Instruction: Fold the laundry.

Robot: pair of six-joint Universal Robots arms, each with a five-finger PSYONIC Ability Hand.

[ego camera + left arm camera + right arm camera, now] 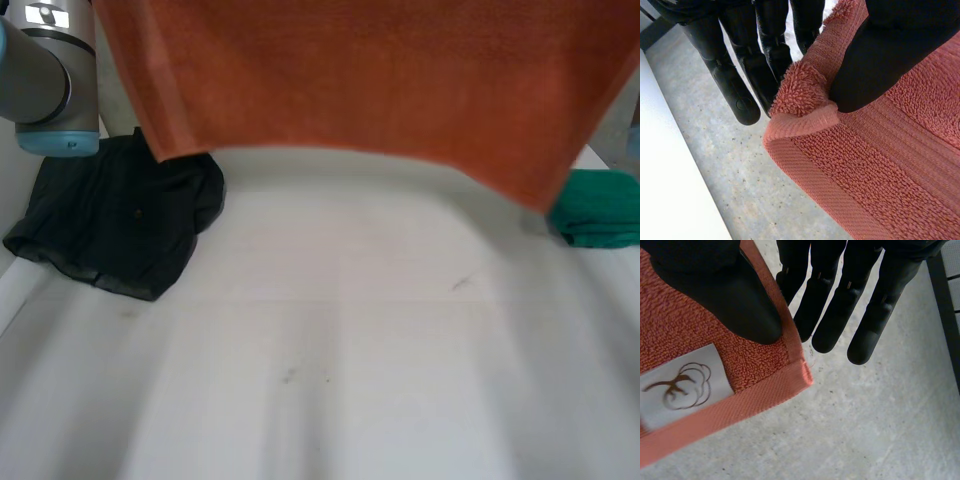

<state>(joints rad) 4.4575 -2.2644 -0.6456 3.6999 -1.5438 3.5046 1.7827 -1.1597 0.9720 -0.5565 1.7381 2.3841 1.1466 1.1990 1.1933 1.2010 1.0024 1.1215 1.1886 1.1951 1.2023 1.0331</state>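
— White bench: holdings?
— Orange terry towel, hung above it. Left hand pinches one corner, right hand the labelled corner, likely to spread it flat.
— Room?
— Bare beneath both hands. Black garment lies toward the left hand's side, green cloth toward the right's.

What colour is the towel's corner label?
Pale grey label with a dark brown logo on the towel; right wrist view.

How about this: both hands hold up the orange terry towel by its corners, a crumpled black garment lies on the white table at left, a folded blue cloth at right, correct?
Not quite: the folded cloth at right is green, not blue, as the head view shows. The rest stands.
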